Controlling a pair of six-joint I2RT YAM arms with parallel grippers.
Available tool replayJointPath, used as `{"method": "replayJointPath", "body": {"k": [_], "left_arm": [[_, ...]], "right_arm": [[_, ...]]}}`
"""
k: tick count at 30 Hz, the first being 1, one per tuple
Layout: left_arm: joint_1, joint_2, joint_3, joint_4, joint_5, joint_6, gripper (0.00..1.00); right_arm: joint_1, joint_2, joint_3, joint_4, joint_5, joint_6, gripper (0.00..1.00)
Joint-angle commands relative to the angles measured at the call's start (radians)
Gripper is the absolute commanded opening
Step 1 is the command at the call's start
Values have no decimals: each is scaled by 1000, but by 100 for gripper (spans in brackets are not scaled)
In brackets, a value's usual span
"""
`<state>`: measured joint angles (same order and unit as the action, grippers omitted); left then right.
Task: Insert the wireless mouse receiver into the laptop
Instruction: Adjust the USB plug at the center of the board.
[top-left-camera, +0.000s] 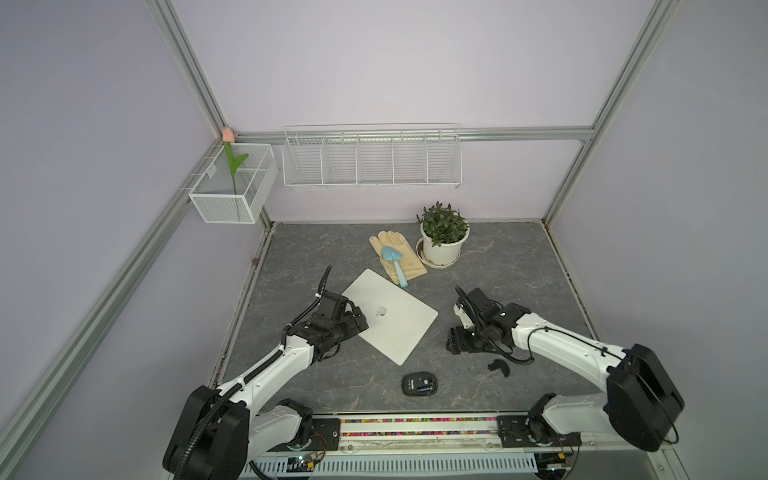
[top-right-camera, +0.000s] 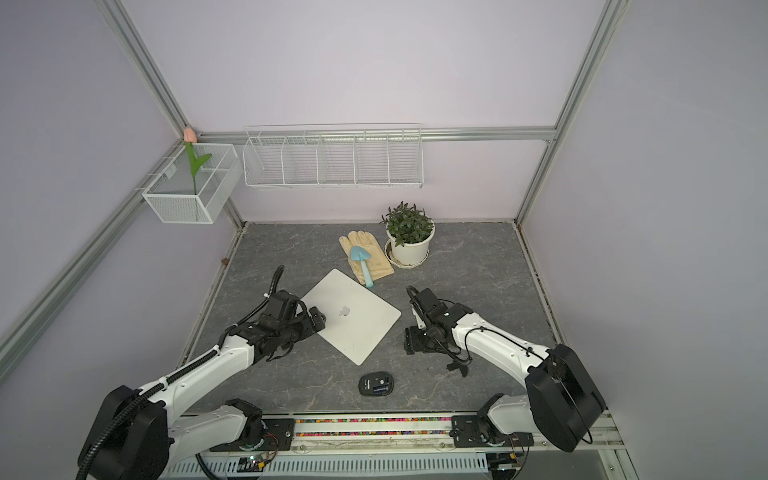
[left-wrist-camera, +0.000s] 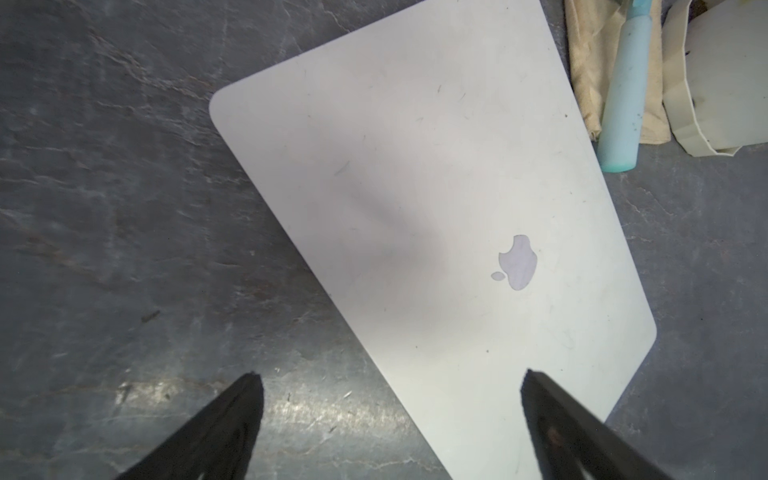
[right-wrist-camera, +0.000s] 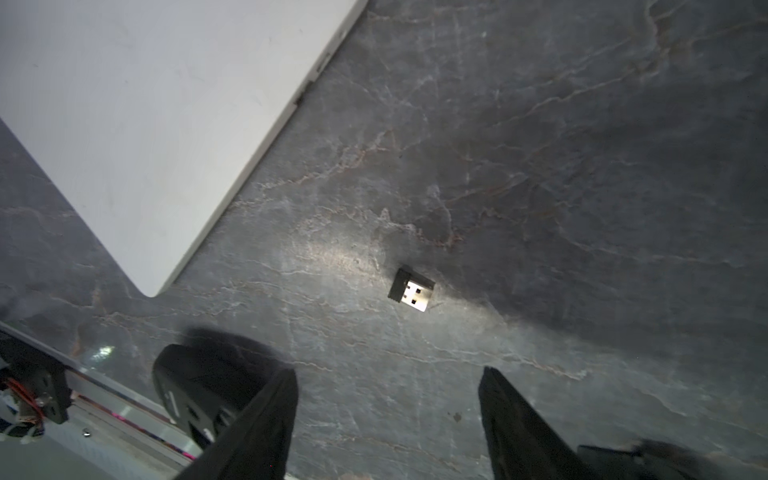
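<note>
Right pincer (right-wrist-camera: 388, 374), jaws apart, near loose receiver (right-wrist-camera: 411, 289); apple logo (left-wrist-camera: 517, 262) on laptop (left-wrist-camera: 415, 166)

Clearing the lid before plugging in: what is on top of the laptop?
Nothing lies on the laptop lid, which shows only its logo. The open left hand hangs over one edge, and contact cannot be told. In both top views the hand covers that edge.

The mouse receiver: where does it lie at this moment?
In the right wrist view the receiver lies loose on the grey table, ahead of the open right gripper and apart from the laptop.
</note>
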<state>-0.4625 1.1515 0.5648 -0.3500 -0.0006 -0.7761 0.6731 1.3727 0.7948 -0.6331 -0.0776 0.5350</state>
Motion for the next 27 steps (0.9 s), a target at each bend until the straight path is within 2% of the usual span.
{"method": "replayJointPath", "body": {"k": [1, 8, 21, 27], "left_arm": [[6, -3, -1, -2, 15, 15, 98], [7, 1, -10, 15, 28, 17, 98], [7, 15, -28, 29, 34, 25, 99], [7, 20, -25, 31, 33, 27, 98]], "right_arm": [[23, 62, 30, -62, 56, 29, 69], [59, 167, 77, -79, 123, 39, 62], [92, 225, 101, -15, 39, 89, 60], [110, 250, 100, 8, 9, 106, 54]]}}
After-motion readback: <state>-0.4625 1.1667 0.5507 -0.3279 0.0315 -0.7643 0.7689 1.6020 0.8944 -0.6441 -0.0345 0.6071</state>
